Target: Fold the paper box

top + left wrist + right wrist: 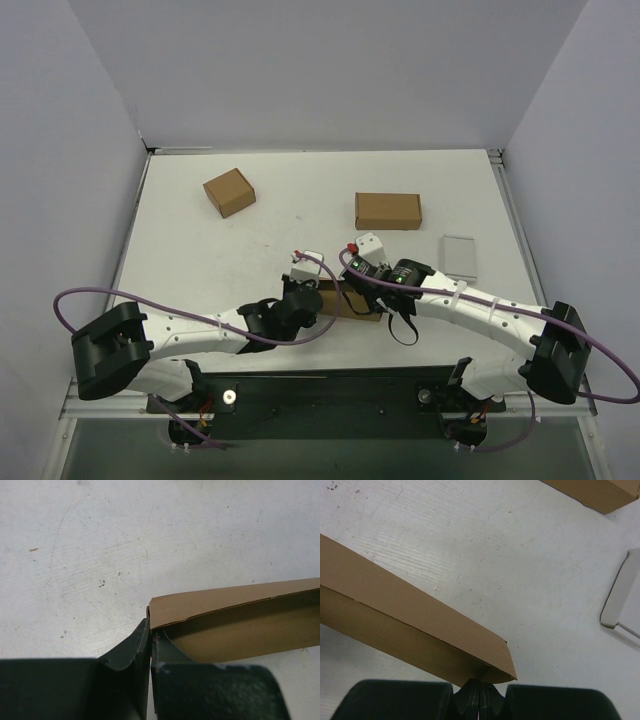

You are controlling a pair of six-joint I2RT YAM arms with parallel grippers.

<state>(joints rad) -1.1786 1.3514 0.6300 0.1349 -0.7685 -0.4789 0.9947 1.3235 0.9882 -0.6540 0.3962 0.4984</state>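
Left pincer (149, 630) and right pincer (479, 687) face each other, both closed.

**Overhead view.** You have one worktop (300, 200) carrying four loose items. Three of them are brown cardboard: one paper box (410, 615), one squarish carton (229, 192) and one closed oblong box (388, 210). The fourth is a single pale grey case (459, 256). You work with two arms, the left arm (190, 335) and the right arm (490, 315). Each ends in one tool, so there are two in all: the left tool (150, 635) and the right tool (479, 690). Each tool has two fingers, four in total. There are two purple cables, the left cable (75, 300) and the right cable (610, 360).

**Wrist views.** Your left view shows one box. Your right view shows two boxes and the one grey case.
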